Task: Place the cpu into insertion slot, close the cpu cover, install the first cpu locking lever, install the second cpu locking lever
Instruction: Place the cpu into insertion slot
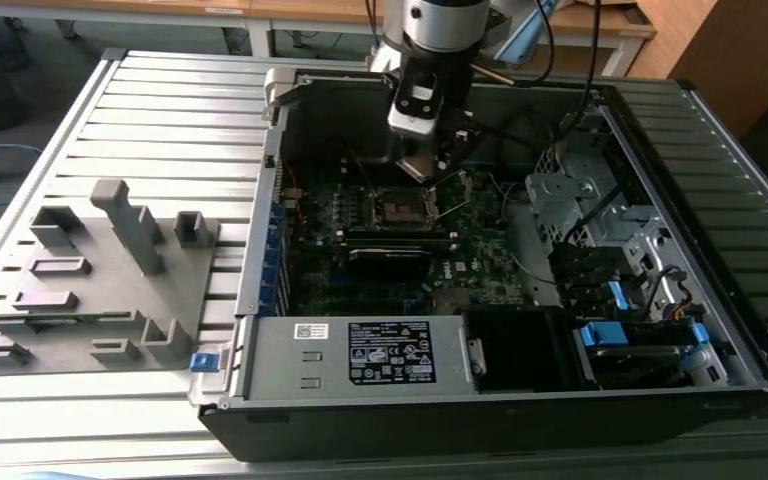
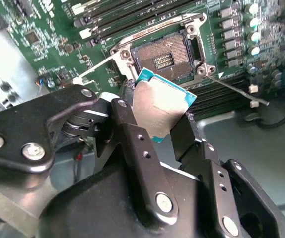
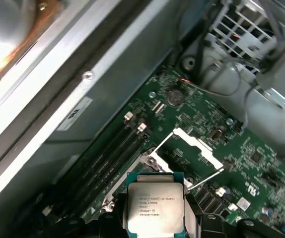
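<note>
One cpu (image 2: 165,101), clamped by opposite edges between two black fingers (image 2: 132,134) of the single gripper (image 2: 157,111); tilted, silver top plain in the first wrist view (image 3: 155,206). Held just over one insertion slot (image 2: 170,57), apart from it, contact field exposed. One cpu cover (image 3: 197,145), swung up off the slot. Two locking levers (image 2: 95,69), thin wire rods, both unlatched and splayed to either side of the slot. One green motherboard (image 2: 48,29) inside one open computer case (image 1: 491,400) on a slatted bench (image 1: 157,100); one grey fixture (image 1: 91,280) beside the case, on the exterior view's left.
</note>
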`<state>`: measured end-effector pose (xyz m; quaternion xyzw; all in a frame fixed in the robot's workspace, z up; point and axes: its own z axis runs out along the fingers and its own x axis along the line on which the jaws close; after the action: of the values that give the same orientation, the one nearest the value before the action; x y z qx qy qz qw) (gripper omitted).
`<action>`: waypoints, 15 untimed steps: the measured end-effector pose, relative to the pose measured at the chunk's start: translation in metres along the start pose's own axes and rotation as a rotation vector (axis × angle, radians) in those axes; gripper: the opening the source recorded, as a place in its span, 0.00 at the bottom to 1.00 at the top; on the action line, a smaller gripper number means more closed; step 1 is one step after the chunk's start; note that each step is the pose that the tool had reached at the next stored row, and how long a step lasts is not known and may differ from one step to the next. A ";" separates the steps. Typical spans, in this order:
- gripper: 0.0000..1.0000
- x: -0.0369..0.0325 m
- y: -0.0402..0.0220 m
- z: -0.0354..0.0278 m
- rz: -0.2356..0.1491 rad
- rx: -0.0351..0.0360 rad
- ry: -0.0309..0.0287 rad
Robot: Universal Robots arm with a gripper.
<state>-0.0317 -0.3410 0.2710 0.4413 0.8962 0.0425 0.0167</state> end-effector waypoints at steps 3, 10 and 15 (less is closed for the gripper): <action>0.54 0.0000 -0.0001 0.0001 0.024 -0.0001 -0.0022; 0.54 0.0000 0.0000 0.0004 0.043 -0.0005 -0.0038; 0.54 0.0000 -0.0001 0.0013 0.134 -0.0009 -0.0123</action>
<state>-0.0317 -0.3409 0.2697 0.5006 0.8645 0.0412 0.0195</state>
